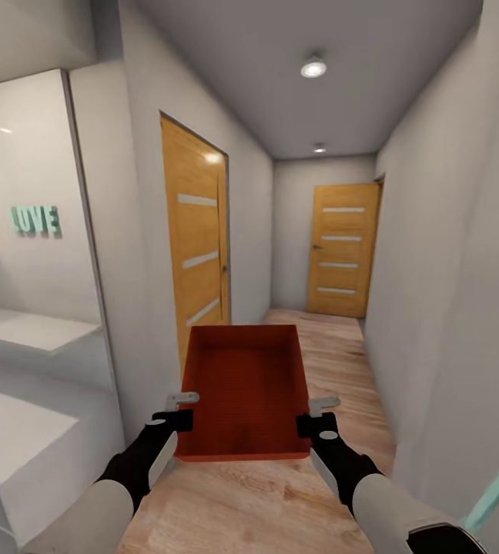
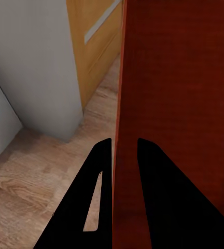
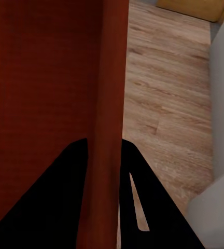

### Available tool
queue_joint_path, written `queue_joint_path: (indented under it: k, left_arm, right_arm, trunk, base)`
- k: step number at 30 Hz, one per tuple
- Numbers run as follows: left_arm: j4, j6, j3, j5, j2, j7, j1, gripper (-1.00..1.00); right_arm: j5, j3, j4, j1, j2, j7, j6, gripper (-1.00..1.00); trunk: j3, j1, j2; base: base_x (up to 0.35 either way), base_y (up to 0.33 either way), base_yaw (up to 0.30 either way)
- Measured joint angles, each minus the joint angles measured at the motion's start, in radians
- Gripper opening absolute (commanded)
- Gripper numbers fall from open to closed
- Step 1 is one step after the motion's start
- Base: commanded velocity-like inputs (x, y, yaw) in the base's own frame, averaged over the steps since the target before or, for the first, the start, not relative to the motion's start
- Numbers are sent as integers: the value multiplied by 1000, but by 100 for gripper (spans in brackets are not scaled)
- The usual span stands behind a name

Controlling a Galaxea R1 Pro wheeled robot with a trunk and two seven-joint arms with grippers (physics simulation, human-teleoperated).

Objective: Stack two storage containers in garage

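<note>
Head view: a storage container (image 1: 246, 392), red-orange and open-topped, held level above the wood plank floor (image 1: 280, 492) between both arms. Left gripper (image 1: 179, 410) pinched onto its left wall, one finger inside, one outside; right gripper (image 1: 319, 414) likewise on the right wall. Wrist views confirm each wall (image 2: 123, 104) (image 3: 112, 104) clamped between dark fingers. Beyond: orange door (image 1: 195, 246) on left wall, second orange door (image 1: 343, 250) at hallway end. Ceiling lamp (image 1: 313, 68) lit.

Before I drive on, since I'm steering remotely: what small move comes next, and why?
Probably roll straight ahead down the wood-plank hallway floor toward the far orange door. The red-orange open-top bin is clamped by the left gripper and right gripper on its side walls, and this isn't the garage.
</note>
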Motion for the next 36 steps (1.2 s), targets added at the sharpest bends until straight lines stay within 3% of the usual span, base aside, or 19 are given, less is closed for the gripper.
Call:
queue_joint_path:
  k: [10, 36]
  left_arm:
    - [-1, 1, -1, 0, 0, 0, 0, -100]
    - [-1, 1, -1, 0, 0, 0, 0, -100]
  right_arm:
    - [0, 0, 0, 0, 0, 0, 0, -100]
    - [0, -1, 0, 0, 0, 0, 0, -100]
  trunk:
    - [0, 0, 0]
    - [0, 0, 0]
  base:
    - [323, 115, -24]
    - [323, 110, -237]
